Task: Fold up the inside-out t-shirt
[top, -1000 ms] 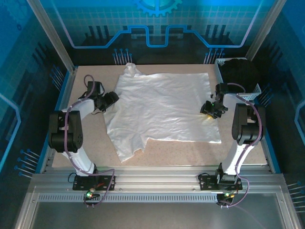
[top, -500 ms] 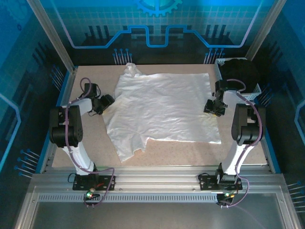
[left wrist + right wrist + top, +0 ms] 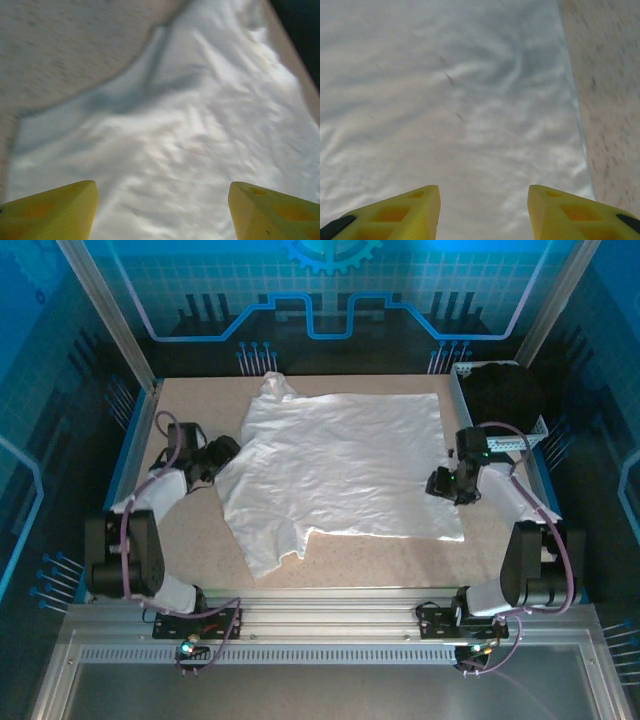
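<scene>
The inside-out t-shirt [image 3: 340,465] lies spread flat and white on the tan table, one sleeve toward the near left and the other bunched at the far left. My left gripper [image 3: 222,452] hovers at its left edge, open. In the left wrist view the yellow fingers [image 3: 55,210] stand wide apart over rumpled shirt cloth [image 3: 190,125], with nothing between them. My right gripper [image 3: 440,483] is at the shirt's right edge, open. Its fingers [image 3: 570,212] frame smooth white cloth [image 3: 445,100] without gripping it.
A white basket [image 3: 520,440] holding a black garment [image 3: 505,390] stands at the back right, close behind the right arm. Bare table [image 3: 610,90] runs along the shirt's right edge and also at the far left [image 3: 65,45]. Metal frame posts flank the table.
Both arms have risen, their elbows swinging back toward the near edge. The right gripper slid nearer along the shirt's right edge and opened wider. The left gripper shifted slightly left.
</scene>
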`<state>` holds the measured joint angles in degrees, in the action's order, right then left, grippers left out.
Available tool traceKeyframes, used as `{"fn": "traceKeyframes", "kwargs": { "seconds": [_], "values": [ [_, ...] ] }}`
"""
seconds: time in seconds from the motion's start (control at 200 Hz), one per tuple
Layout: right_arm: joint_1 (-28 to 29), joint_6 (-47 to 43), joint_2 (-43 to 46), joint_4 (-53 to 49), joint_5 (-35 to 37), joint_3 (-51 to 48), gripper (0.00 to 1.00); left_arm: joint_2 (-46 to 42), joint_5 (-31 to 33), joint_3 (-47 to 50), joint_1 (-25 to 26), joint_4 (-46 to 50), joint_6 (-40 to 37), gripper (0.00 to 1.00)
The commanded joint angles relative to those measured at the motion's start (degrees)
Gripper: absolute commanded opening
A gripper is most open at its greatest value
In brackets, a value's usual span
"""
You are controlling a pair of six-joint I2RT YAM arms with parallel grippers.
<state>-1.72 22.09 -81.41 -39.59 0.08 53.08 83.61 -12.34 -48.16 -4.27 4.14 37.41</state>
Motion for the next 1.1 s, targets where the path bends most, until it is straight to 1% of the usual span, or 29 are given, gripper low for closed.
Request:
{"fn": "traceKeyframes", "kwargs": {
  "seconds": [0.0,0.105,0.205,0.36,0.5,0.62,0.765,0.865,0.97,1.095],
  "values": [
    [-3.4,4.1,3.3,-2.9,2.1,-5.8,0.51,-5.6,-1.8,5.8,5.6,-0.2,3.7,0.70],
    [-7.1,6.0,4.4,-2.9,3.0,-9.8,0.51,-10.7,-0.3,10.9,10.0,1.7,4.8,0.71],
    [-7.5,6.7,3.5,-3.5,5.6,-10.9,0.51,-14.5,1.4,13.4,12.5,5.4,4.1,0.71],
    [-7.7,6.5,0.9,-4.4,5.8,-10.4,0.51,-18.8,2.6,15.6,14.2,9.0,3.9,0.71],
    [-7.2,6.2,-1.6,-3.9,4.5,-11.2,0.47,-20.6,2.8,14.8,15.4,13.4,3.0,0.71],
    [-7.1,5.6,-3.7,-3.3,3.0,-11.0,0.38,-22.7,4.5,14.6,16.8,16.7,2.8,0.71],
    [-7.1,4.4,-4.0,-2.9,1.9,-10.5,0.21,-25.1,7.8,15.6,18.6,21.8,3.8,0.69],
    [-6.9,3.5,-2.5,-2.4,1.2,-10.5,0.11,-26.9,10.5,17.4,20.2,26.7,5.3,0.65],
    [-6.5,3.2,-0.6,-2.0,0.8,-11.0,0.04,-28.5,11.8,19.3,23.2,32.1,7.9,0.57],
    [-6.3,2.9,1.0,-1.5,0.0,-11.4,0.02,-29.4,14.1,21.2,29.2,37.9,12.1,0.54]
  ]
}}
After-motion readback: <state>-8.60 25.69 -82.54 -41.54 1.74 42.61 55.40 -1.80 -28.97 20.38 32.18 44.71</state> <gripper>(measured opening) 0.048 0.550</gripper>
